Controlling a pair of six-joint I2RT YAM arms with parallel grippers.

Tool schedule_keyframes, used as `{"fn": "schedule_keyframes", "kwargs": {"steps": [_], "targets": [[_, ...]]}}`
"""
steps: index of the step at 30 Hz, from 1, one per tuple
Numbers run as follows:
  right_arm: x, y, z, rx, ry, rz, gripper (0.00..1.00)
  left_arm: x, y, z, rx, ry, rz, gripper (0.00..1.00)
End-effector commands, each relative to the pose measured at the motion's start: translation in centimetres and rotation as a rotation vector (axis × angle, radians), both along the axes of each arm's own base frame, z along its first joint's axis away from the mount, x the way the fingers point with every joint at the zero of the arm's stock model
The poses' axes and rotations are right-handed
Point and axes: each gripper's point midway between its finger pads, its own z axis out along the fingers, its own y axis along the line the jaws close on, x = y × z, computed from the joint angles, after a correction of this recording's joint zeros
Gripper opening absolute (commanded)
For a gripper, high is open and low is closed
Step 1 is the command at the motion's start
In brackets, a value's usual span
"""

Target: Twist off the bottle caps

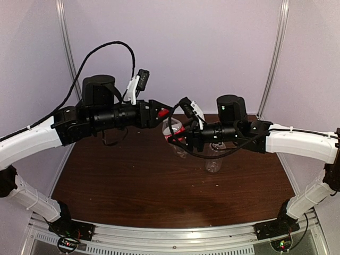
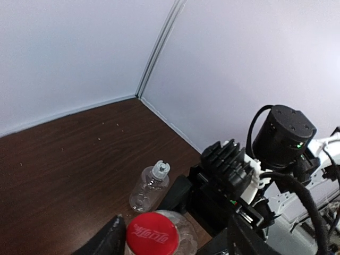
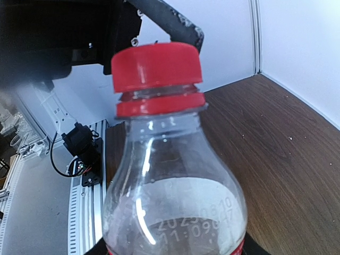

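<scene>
The cap point(image 3: 156, 66) is bright red, its bottle point(image 3: 175, 175) clear, the table point(image 1: 133, 186) dark brown.

Left end effector point(image 1: 166, 113) apparently stands part-open, right end effector point(image 1: 184, 136) clamped, both reaching inward.

Top view: labelled bottle point(image 1: 171, 129) at frame centre, unlabelled bottle point(image 1: 213, 164) on the worktop point(image 1: 133, 180) just lower right of it
</scene>
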Motion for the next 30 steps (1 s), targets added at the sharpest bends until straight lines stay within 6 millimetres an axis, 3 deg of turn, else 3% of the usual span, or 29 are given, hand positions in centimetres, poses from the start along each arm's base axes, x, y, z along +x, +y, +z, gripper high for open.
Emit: {"fn": "schedule_keyframes", "kwargs": {"steps": [1,5,10,15,23,30], "targets": [[-0.8,-0.5,0.9,0.03,-0.017,0.03,0.26,-1.9,0.2,2.9,-0.04,-0.116,-0.136,0.78],[-2.5,-0.3,1.2,0.051,-0.012,0.119,0.27,-3.0,1.0,3.0,0.013,-0.187,-0.2,0.85],[-4.5,-0.1,2.0,0.092,0.001,0.238,0.28,-4.4,2.4,3.5,0.033,-0.262,-0.308,0.86],[-6.8,0.1,3.2,0.145,0.037,0.382,0.28,-7.0,3.1,4.3,-0.006,-0.341,-0.498,0.85],[-8.8,0.2,4.4,0.203,0.089,0.523,0.28,-9.6,2.1,4.7,-0.055,-0.396,-0.744,0.81],[-9.2,0.2,4.4,0.212,0.115,0.559,0.28,-9.4,1.0,4.7,-0.088,-0.394,-0.809,0.74]]}}
